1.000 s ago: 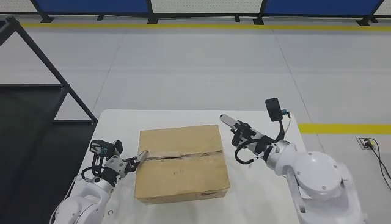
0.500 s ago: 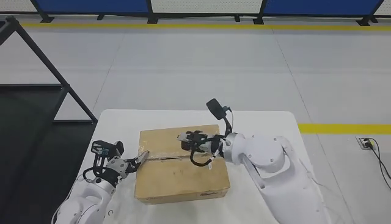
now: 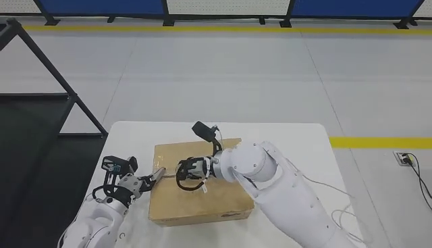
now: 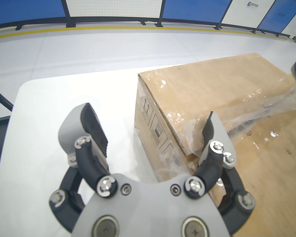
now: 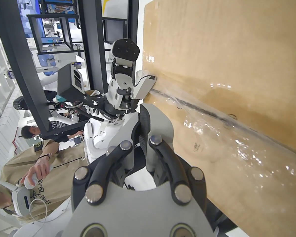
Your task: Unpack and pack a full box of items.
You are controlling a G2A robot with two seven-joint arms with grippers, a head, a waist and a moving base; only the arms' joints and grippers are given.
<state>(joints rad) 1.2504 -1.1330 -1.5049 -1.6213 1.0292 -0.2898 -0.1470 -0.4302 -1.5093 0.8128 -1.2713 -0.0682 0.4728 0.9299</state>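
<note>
White table: taped box; right tool over seam; left tool at edge.

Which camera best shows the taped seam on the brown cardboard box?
The right wrist view: the clear-taped seam runs close and long across the brown cardboard box. The left wrist view catches its end at the open left tool; the top view shows it small, partly under the right tool.
</note>
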